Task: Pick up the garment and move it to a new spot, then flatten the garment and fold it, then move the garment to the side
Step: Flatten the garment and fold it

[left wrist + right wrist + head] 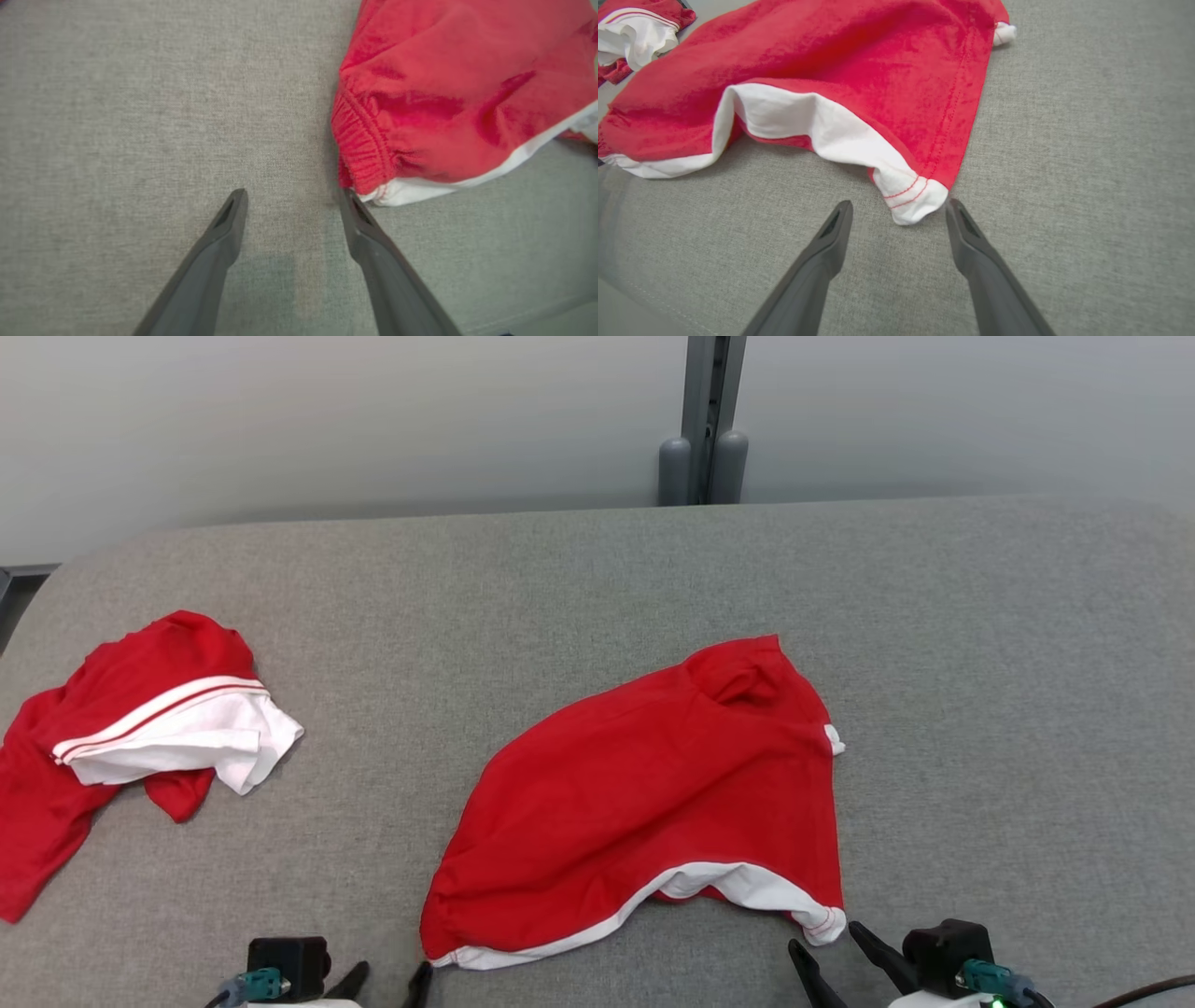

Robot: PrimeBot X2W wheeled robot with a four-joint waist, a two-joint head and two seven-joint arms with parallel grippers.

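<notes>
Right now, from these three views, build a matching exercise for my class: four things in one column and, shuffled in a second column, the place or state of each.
Column one
1. spread red garment
2. bunched red and white garment
3. left end effector
4. right end effector

Column two
A. open, at a white stitched corner
B. far left of the grey table
C. middle of the table
D. open, beside a gathered elastic edge

Pairs: 1-C, 2-B, 3-D, 4-A

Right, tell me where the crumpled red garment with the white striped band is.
Head view: the crumpled red garment lies far left on the grey fabric surface, apart from the spread red garment at centre.
</notes>
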